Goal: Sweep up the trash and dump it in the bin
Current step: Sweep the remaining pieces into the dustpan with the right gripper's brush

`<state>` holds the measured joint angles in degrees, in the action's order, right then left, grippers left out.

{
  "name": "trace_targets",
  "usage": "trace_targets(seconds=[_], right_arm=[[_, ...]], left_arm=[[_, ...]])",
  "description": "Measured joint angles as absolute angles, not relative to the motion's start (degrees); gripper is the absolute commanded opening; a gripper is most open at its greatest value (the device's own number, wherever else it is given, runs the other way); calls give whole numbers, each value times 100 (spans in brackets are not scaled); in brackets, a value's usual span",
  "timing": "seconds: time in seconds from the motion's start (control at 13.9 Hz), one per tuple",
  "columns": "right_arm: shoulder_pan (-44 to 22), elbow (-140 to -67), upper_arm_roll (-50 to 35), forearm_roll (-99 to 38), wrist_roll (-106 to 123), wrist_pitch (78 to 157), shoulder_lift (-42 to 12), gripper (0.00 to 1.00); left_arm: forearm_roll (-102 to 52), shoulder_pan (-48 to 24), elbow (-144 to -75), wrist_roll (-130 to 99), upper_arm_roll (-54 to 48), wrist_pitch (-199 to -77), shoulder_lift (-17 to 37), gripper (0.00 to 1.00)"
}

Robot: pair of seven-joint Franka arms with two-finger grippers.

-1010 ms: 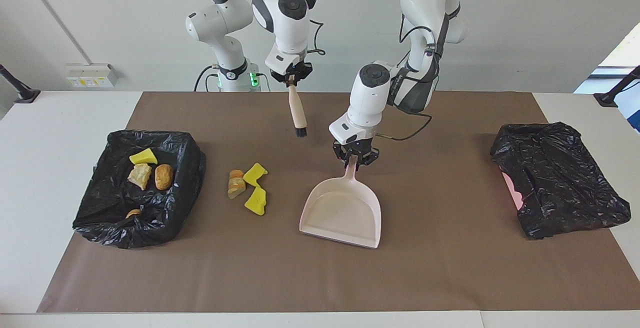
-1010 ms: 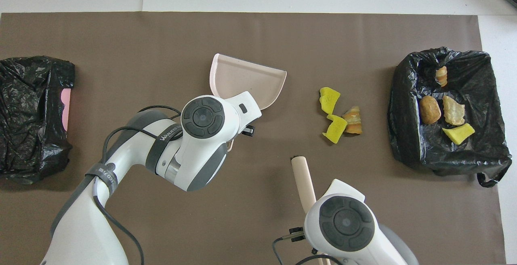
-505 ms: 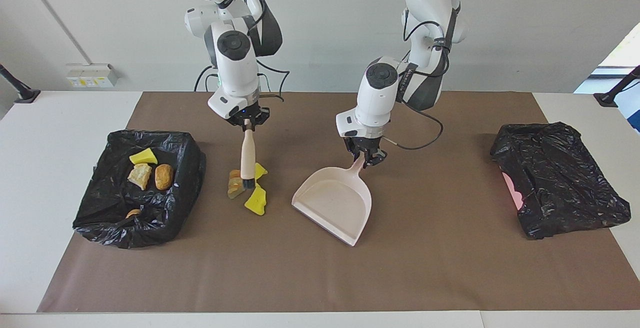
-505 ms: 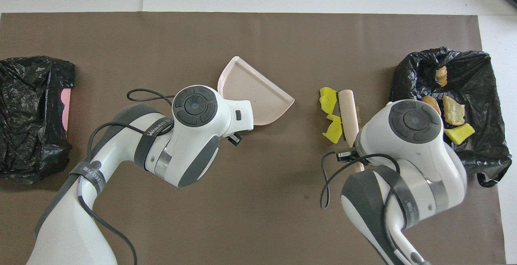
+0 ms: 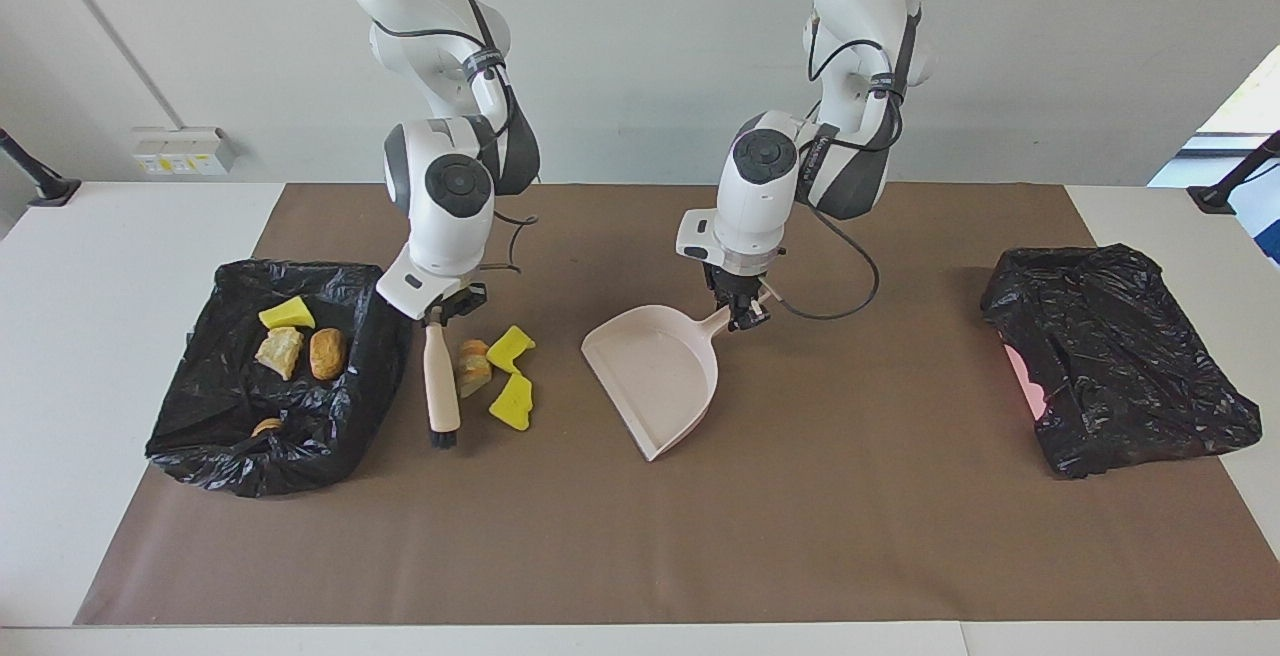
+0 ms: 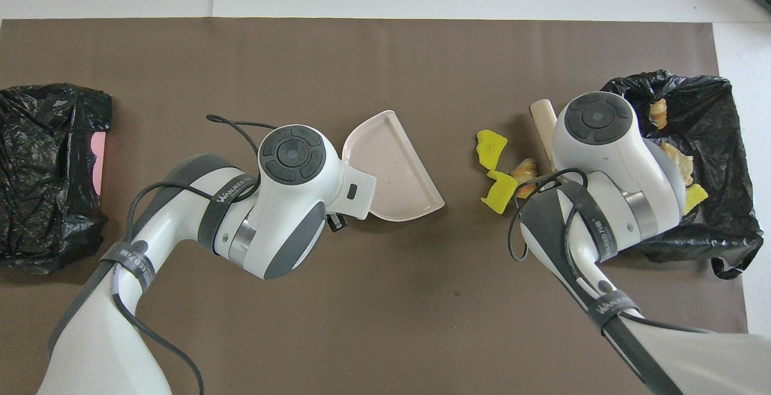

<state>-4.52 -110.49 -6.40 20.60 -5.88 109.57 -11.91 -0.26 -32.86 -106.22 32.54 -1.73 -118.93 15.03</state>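
A brown paper mat (image 5: 800, 536) covers the table, with a crumpled black bag (image 5: 1115, 356) at the left arm's end and an open bin lined with black plastic (image 5: 240, 456) at the right arm's end, holding four scraps. The beige plastic dustpan (image 5: 655, 371), gripped by the left gripper (image 5: 738, 311), has swung its mouth toward three trash scraps (image 5: 497, 371) on the mat. The right gripper (image 5: 440, 311), clamped on the wooden-handled brush (image 5: 440, 386), has crossed to between bin and scraps.

White bench (image 5: 130, 236), its middle covered by a brown mat (image 5: 850, 536). Plain pale wall (image 5: 1050, 56) across the top of the frame. Socket box (image 5: 182, 150) on the wall, upper left. Bright window (image 5: 1240, 106) at right edge.
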Motion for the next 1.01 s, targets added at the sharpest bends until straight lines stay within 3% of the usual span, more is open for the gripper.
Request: trace_targets(seconds=[0.43,1.01], right_arm=[[-651,-11100,-718,1578,-499,10921,-1511,0],[-1405,-11033,-736,-639,-1026,10955,-1575,0]], left_arm=[[-26,-3589,-10732,3313,-221,-11800,1425,0],[-25,-3587,-11320,3794,-172,-12132,1147,0]])
